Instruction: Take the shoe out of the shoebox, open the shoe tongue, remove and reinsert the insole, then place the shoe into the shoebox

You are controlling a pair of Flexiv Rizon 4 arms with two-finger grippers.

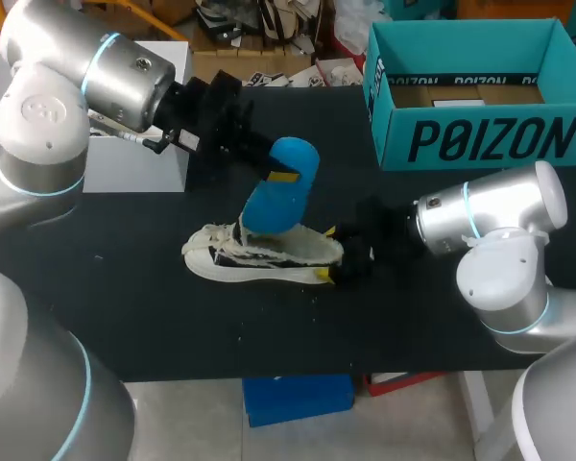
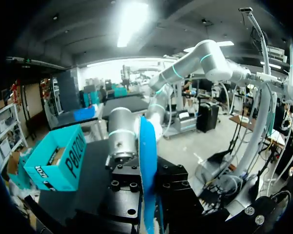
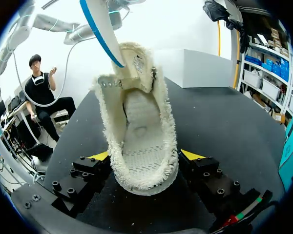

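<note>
Black matte worktop (image 1: 173, 317) fills the middle band of the head view, left edge to right. A pale grey rectangular box (image 1: 139, 168) rests on it in the upper left, plain-sided, at the worktop's left edge.

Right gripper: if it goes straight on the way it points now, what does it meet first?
The shoe: its heel sits between the fingers of the right gripper, touching both.

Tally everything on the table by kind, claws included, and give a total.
shoe: 1
insole: 1
shoebox: 1
white box: 1
claws: 2 (left claw, right claw)
Total: 6
</note>
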